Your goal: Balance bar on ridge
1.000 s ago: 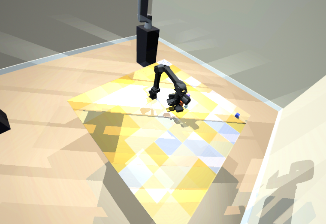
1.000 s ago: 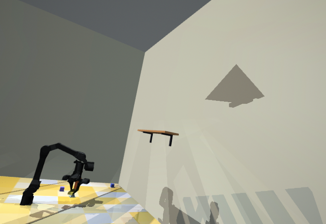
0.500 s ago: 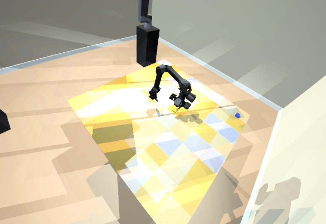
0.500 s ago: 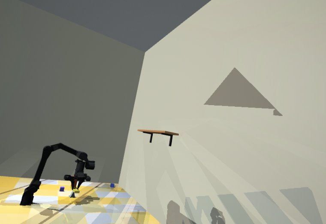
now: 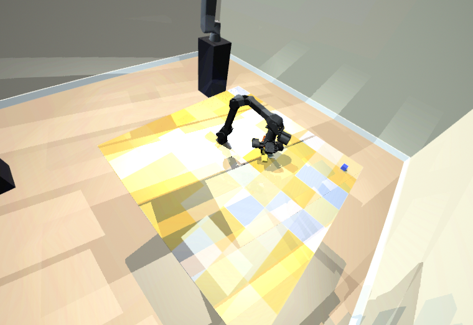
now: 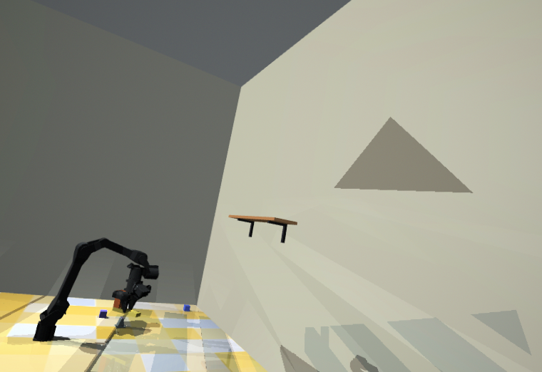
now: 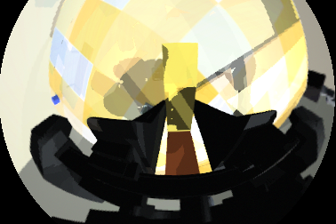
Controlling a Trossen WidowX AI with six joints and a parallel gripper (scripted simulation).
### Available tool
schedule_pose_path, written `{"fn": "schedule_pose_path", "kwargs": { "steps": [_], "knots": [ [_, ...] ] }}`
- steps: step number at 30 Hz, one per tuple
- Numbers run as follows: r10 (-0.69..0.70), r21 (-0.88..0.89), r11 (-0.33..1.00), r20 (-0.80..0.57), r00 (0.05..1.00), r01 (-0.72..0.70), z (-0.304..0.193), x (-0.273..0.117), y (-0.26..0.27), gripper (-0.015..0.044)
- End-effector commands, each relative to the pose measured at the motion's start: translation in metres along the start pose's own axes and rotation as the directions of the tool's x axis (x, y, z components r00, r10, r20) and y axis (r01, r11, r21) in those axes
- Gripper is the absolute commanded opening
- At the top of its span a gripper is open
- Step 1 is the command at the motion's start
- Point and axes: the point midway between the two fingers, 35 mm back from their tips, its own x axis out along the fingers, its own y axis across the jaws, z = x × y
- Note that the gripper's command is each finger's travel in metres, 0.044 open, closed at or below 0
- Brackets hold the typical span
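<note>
One bar (image 7: 180, 78), yellow with an orange-brown end, sits pinched between the jaws; in the wrist view it runs straight out toward 12 o'clock, the orange end nearest the camera and the yellow end past the fingertips. Jaws are clamped on its two long sides, dark fingers flanking it. In the top view the bar (image 5: 263, 157) shows as a small yellow patch under the gripper (image 5: 266, 152) and a bit of orange just behind it, held just above the table (image 5: 236, 244). Its shadow falls on the patchwork surface directly beneath. Exterior view: bar's orange end (image 6: 117, 303) shows at 9 o'clock of the gripper (image 6: 127, 304), low over the table. Ridge cannot be made out in any view. Arm (image 5: 248, 107) arches from its base at 10 o'clock of the gripper. Small blue cube (image 5: 344, 167) lies well apart at 3 o'clock, near the table edge. A second blue cube (image 6: 103, 313) shows in the exterior view near the gripper.
</note>
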Motion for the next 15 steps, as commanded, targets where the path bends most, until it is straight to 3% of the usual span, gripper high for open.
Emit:
{"fn": "schedule_pose_path", "kwargs": {
  "steps": [1,15],
  "knots": [
    [0.006,-0.132,0.991,0.0,1.0,-0.006,-0.005,-0.002,0.01,0.0],
    [0.01,-0.616,0.787,-0.003,1.0,-0.01,-0.031,-0.003,0.055,0.0]
  ]
}}
